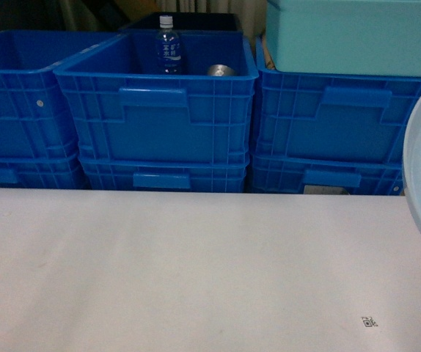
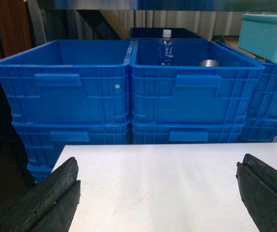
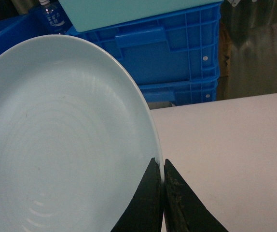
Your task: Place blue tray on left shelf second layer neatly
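Right gripper point(image 3: 163, 193) pinched shut on blue tray point(image 3: 66, 140) rim, tray tilted up at table's point(image 1: 196, 271) right edge. Left gripper point(image 2: 158, 193) wide open, empty. Left shelf not seen; carry leftward likely.

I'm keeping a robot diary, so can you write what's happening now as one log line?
right tool: shut on blue tray rim, held above white table | left tool: open, empty | shelf: not seen
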Controlling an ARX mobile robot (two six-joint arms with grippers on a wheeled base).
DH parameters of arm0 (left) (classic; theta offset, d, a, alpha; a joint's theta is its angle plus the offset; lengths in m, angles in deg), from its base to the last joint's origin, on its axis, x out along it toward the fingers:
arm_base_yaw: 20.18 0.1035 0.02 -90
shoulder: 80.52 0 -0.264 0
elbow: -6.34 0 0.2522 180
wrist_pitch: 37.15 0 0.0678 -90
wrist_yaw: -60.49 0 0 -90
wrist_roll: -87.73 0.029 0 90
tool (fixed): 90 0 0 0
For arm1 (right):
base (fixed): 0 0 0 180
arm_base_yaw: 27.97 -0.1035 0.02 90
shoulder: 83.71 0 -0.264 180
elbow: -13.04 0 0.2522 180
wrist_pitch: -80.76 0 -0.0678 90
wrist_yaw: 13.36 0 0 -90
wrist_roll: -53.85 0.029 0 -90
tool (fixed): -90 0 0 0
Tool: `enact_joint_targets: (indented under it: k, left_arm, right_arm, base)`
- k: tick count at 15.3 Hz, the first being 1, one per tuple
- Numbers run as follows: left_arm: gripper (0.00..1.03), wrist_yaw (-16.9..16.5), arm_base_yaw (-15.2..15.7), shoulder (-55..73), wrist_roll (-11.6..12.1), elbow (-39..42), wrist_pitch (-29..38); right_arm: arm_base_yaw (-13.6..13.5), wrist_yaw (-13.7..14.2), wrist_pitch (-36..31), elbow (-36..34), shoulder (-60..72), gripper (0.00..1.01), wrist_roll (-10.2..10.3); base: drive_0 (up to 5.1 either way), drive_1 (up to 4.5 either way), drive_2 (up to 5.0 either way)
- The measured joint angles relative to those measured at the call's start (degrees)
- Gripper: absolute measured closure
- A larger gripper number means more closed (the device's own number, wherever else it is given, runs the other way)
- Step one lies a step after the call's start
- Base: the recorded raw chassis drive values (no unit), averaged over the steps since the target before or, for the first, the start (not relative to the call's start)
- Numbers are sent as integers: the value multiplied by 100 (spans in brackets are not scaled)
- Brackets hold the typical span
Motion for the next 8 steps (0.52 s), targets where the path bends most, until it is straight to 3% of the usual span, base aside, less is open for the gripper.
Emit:
enact_joint_targets:
  k: [2, 3, 7, 8]
  left_arm:
    - [5, -2, 0, 0, 0, 0, -2]
    - [5, -2, 0, 0, 0, 0, -2]
    - [5, 0, 0, 0, 0, 0, 0]
    - [5, 0, 0, 0, 0, 0, -2]
  right_arm:
    - [-120, 44, 138, 20, -61, 99, 0]
    - [-339, 214, 173, 20, -160, 99, 0]
    - [-1502, 1292, -44, 24, -149, 99, -22]
    - [-1670, 1486, -149, 33, -81, 99, -48]
  base:
    - [0, 0, 0]
    - [0, 0, 0]
    - [0, 0, 0]
    - [0, 0, 0]
